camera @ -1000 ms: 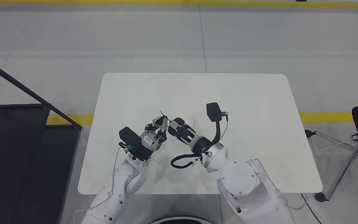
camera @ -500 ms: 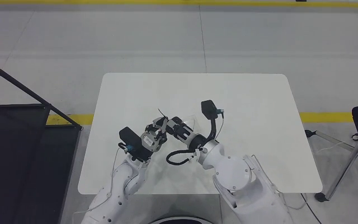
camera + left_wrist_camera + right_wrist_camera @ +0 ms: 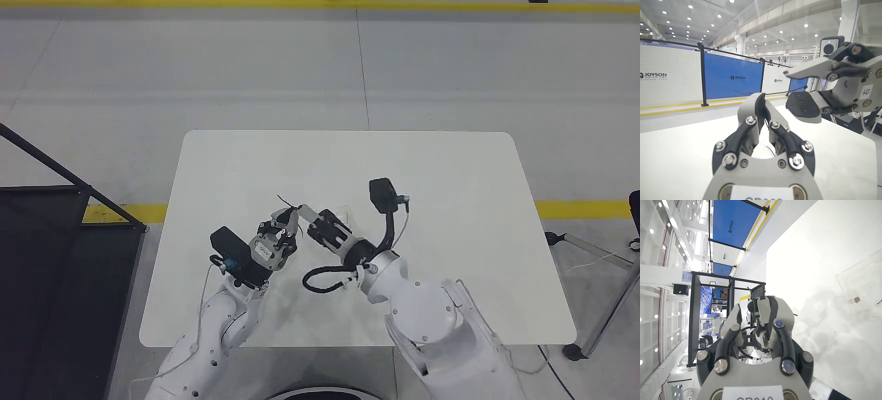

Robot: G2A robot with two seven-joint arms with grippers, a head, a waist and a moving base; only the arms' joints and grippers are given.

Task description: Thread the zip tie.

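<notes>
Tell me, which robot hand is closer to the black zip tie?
Left. The left gripper pinches the zip tie; the right gripper hangs open by its far end.

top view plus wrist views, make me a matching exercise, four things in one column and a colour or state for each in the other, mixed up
Things:
1. left gripper
2. right gripper
3. zip tie
4. table

Colour or state:
a. open, held above the table
b. white, with rounded corners
c. shut on a strap
d. thin and black, held off the table

Pairs: 1-c, 2-a, 3-d, 4-b
</notes>
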